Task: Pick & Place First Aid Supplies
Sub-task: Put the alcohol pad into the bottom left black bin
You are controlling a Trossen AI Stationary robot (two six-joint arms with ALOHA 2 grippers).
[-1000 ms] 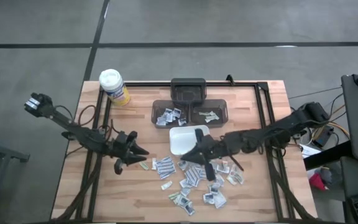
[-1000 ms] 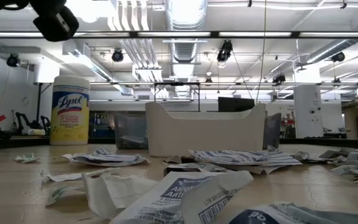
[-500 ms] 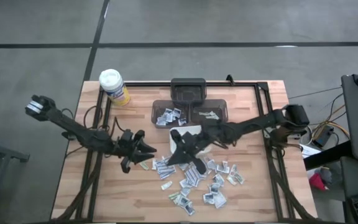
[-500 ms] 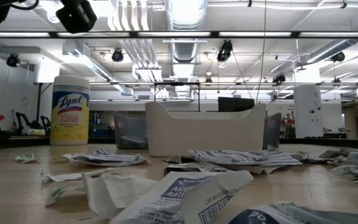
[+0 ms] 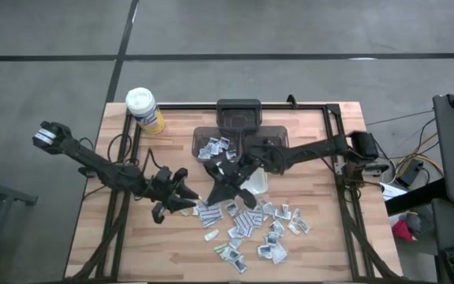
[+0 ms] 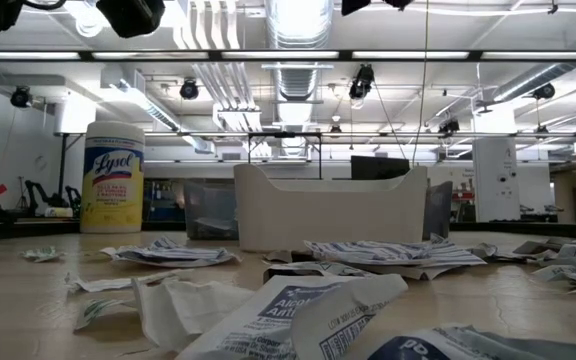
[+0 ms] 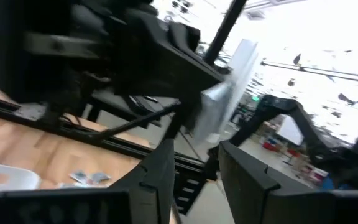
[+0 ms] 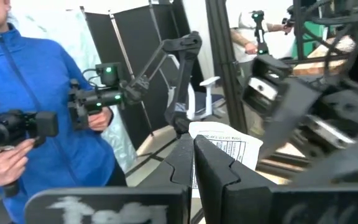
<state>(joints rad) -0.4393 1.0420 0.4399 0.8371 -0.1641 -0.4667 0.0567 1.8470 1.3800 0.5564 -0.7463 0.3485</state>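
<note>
Several first aid supplies, small white and grey packets point(image 5: 251, 225), lie scattered on the wooden table near its front; in the low view they are close by point(image 6: 298, 305). My right gripper point(image 5: 217, 188) hangs high over the table's middle, beside the white tray point(image 5: 258, 183), and is shut on one white printed packet point(image 8: 224, 144). My left gripper point(image 5: 183, 194) stands open left of the pile, above a greenish packet point(image 5: 186, 208). Its fingers point(image 7: 166, 162) hold nothing. My right gripper pinches the white printed packet by its lower edge point(image 8: 211, 140) between its two fingers. The fingers lie about level and point toward the table's left. The packet stands up past the fingertips, lifted clear of the table.
A yellow canister point(image 5: 144, 109) stands at the far left corner. Dark bins point(image 5: 215, 144) point(image 5: 266, 143) holding packets sit at the far middle, with another bin point(image 5: 239, 117) behind them. In the right wrist view a person in blue point(image 8: 36, 124) stands beyond the table.
My right gripper has swung toward the table's left and a little toward the far edge, turning as it went, still shut on its packet. Its arm now reaches over the bins. My left gripper has edged toward the right and tipped up slightly.
</note>
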